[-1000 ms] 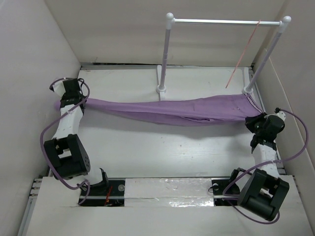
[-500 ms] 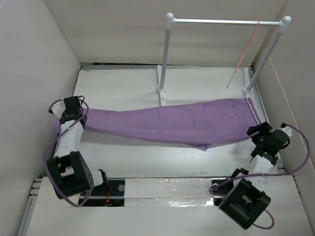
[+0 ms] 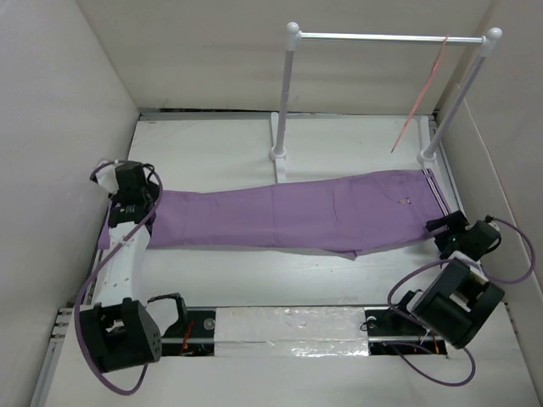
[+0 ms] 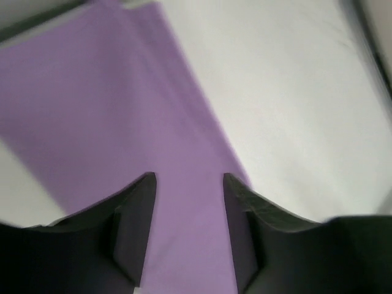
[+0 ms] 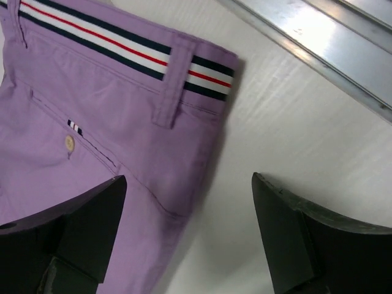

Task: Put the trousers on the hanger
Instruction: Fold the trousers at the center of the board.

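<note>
Right wrist | trousers (image 5: 104, 122) corner just ahead of spread right claw (image 5: 188, 180)

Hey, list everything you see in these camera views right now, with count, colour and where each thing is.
table: one, white, under everything.
rail stand: one, white posts with a silver bar, at the table's far side.
trousers: one, light purple with a dark, white and red striped waistband, laid flat across the table, waistband to the right.
hanger: one, pink-red wire, hanging at the bar's right end.
left gripper: one, black, open over the trouser-leg end.
right gripper: one, black, open over the trousers' edge near the waistband.
</note>
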Action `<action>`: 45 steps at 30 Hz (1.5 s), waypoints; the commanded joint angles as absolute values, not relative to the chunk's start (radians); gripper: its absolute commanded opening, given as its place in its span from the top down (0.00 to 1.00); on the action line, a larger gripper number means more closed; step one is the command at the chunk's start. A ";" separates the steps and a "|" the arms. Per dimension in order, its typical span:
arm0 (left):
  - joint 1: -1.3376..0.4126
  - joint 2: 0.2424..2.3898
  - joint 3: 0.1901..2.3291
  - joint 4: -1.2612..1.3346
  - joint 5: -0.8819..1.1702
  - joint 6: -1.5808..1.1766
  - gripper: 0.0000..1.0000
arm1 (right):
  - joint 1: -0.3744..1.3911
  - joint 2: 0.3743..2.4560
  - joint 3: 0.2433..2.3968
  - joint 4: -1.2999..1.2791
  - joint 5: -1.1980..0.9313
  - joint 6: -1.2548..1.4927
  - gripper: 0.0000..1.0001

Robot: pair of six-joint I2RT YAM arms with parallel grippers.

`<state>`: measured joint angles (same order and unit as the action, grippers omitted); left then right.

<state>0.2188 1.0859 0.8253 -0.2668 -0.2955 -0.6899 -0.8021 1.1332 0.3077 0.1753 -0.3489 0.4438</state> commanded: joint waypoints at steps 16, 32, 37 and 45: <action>-0.702 1.207 0.738 0.092 -0.465 -0.759 1.00 | -0.228 0.939 0.328 0.399 -0.144 0.387 1.00; -0.817 1.318 0.463 0.127 -0.561 -0.949 1.00 | 0.515 0.782 0.762 0.025 0.077 0.203 1.00; -0.870 1.336 0.440 0.160 -0.548 -0.982 1.00 | 0.537 0.805 0.935 0.029 0.089 0.183 1.00; -0.995 1.509 0.541 0.208 -0.542 -1.012 1.00 | 0.515 0.815 1.222 -0.127 0.110 0.077 1.00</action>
